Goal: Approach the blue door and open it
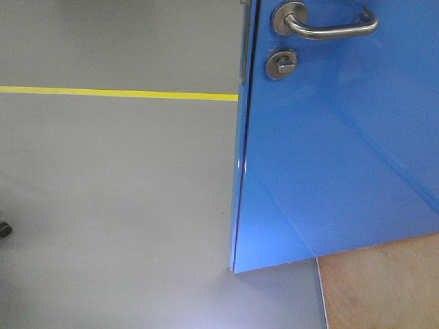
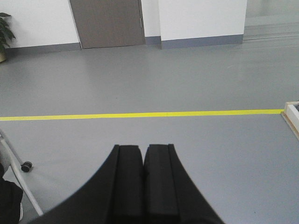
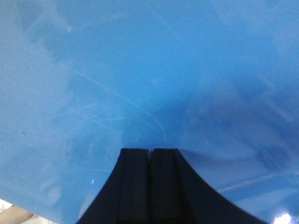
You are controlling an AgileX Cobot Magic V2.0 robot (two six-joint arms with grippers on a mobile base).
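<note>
Right gripper [image 3: 149, 150] closed, against blue door [image 3: 140, 70]

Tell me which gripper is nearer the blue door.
Right. The right gripper is shut, its tips at or against the blue door. The left gripper, also shut, faces open floor, no blue door in its view.

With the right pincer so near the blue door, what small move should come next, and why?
Probably push the shut right pincer gently forward. Its tips seem to meet the blue door, which already stands open beside the grey floor.
</note>
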